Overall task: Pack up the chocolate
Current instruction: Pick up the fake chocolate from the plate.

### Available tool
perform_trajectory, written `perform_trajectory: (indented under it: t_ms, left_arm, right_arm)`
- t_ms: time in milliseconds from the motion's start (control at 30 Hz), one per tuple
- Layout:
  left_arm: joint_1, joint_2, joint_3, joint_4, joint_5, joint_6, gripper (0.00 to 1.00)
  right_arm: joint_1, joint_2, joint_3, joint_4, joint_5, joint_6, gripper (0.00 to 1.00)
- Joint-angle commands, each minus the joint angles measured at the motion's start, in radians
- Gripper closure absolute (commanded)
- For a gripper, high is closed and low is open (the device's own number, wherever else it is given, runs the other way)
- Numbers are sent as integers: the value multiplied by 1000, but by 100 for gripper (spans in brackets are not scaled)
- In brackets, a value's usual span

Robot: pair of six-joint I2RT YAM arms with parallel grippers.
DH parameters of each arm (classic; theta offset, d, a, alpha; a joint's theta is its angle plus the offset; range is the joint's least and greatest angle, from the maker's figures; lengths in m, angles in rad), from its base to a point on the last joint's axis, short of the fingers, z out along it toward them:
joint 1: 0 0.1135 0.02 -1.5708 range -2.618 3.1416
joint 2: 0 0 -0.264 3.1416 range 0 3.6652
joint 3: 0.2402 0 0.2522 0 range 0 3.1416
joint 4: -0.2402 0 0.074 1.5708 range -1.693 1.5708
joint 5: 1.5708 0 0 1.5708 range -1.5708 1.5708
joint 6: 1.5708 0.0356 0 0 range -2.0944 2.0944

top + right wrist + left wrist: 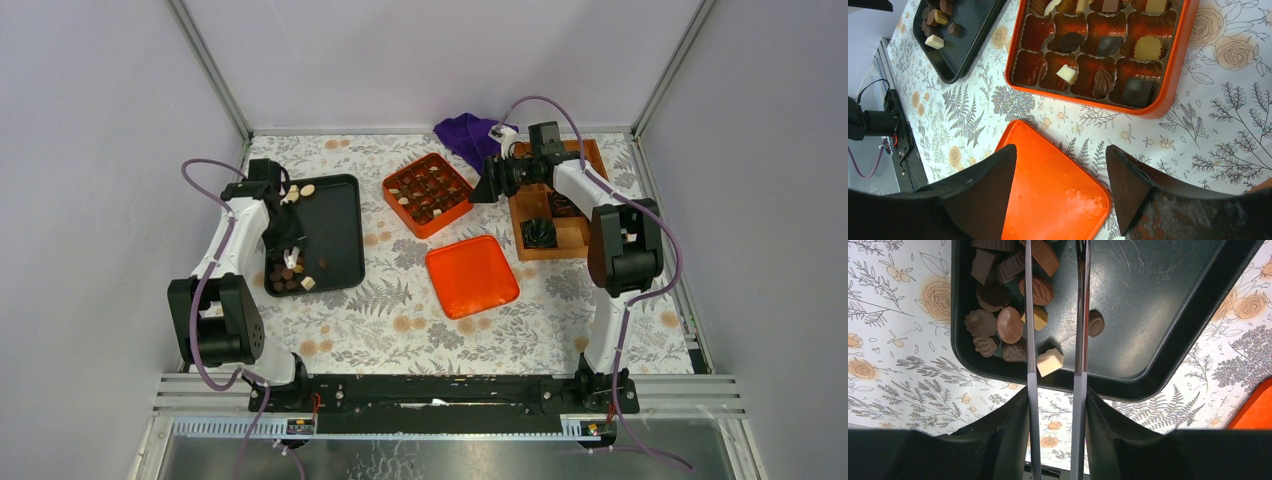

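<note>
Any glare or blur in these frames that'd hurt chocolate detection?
Left wrist: sheen and scratches on the black tray, chocolates sharp. Right wrist: speckled glare on the orange lid, orange box in focus. Top external: even light, soft shadows, nothing blown out.

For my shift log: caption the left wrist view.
Open left gripper above black tray, cream chocolate in its gap, brown pieces alongside.

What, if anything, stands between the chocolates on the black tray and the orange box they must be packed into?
Nothing visible. The lid lies beside the orange box, leaving its cells open from above; only bare tablecloth lies between it and the black tray holding the chocolates.
</note>
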Motion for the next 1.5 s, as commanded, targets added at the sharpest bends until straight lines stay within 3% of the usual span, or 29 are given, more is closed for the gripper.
perform_trajectory:
  t_ms: [0, 367, 667, 867, 1100, 1467]
  left_arm:
    - [15, 16, 44, 29, 18, 29, 54]
    - [19, 57, 63, 9, 18, 34, 52]
    - [19, 46, 85, -35, 65, 25, 61]
    - [19, 27, 76, -55, 61, 23, 54]
    - [19, 16, 67, -78, 55, 27, 53]
    - [19, 12, 58, -88, 83, 26, 60]
  right_arm:
    - [-4, -44, 8, 21, -29, 5, 27]
    - [-4, -45, 9, 20, -28, 4, 27]
    - [-4, -45, 7, 20, -25, 2, 27]
    - [-4, -42, 8, 20, -29, 3, 27]
    - [-4, -45, 6, 21, -29, 3, 27]
    - [-3, -46, 4, 24, -32, 5, 27]
